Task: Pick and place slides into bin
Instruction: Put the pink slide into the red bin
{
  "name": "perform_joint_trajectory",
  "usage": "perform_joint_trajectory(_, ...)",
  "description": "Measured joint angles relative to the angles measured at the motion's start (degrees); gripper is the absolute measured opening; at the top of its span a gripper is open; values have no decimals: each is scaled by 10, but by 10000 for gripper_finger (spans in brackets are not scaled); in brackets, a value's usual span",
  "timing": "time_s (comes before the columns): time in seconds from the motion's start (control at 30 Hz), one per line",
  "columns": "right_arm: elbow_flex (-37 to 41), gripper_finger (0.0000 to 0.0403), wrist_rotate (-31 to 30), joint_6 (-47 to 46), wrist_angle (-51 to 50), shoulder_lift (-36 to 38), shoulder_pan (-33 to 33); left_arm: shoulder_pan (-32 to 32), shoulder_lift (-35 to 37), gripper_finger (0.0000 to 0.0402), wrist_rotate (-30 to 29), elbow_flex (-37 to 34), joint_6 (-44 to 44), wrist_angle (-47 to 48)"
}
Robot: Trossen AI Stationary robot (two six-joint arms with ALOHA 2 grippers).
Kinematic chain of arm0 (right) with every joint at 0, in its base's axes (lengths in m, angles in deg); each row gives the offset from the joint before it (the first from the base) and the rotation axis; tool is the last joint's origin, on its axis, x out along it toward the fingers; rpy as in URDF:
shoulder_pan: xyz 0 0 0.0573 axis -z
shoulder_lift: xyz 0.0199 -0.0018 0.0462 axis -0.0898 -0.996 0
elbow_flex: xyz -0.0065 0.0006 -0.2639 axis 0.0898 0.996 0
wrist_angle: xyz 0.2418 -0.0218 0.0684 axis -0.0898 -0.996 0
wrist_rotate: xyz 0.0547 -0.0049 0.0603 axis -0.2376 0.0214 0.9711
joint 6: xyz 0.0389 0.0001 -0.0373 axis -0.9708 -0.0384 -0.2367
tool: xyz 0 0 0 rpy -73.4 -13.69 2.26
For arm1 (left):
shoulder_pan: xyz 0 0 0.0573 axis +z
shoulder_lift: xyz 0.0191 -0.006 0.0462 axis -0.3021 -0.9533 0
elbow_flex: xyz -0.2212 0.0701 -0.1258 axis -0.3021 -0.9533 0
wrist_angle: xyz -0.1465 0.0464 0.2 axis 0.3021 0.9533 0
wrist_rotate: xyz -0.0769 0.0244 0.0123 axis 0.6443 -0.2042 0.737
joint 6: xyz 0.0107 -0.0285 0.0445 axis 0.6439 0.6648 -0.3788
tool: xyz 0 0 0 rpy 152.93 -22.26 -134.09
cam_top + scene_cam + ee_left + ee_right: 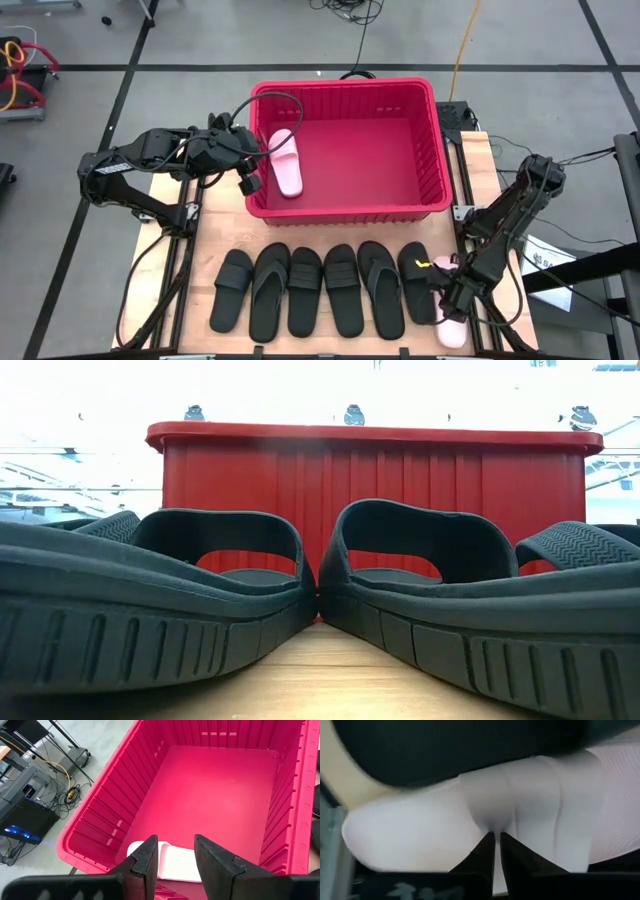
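Note:
The red bin (345, 205) stands at the table's far middle. One pale pink slide (285, 160) lies flat on its floor by the left wall; it also shows in the left wrist view (175, 862). My left gripper (250, 183) hangs open and empty over the bin's left near corner, above that slide. Several black slides (322, 290) lie in a row along the near edge. My right gripper (447, 300) is at the row's right end, shut on the second pink slide (453, 328). My right gripper pinches the edge of the pink slide's wide strap (492, 822) between its two fingertips (512, 852), which stand almost together. The strap puckers where they meet. Whether the slide is lifted off the table, I cannot tell.
The rightmost black slide (418, 283) lies right beside the held pink slide and fills the top of the right wrist view (445, 745). In the low view two black slides (150, 590) stand before the bin's near wall (375, 470). Most of the bin's floor (210, 800) is bare.

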Motion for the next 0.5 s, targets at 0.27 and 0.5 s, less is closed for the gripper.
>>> perform_joint_trajectory(0.27,0,1,1,11,-14,68,58,0,0,124,0,0,-1,0)
perform_joint_trajectory(0.5,0,2,-11,15,-87,142,112,0,0,124,0,0,-4,0)
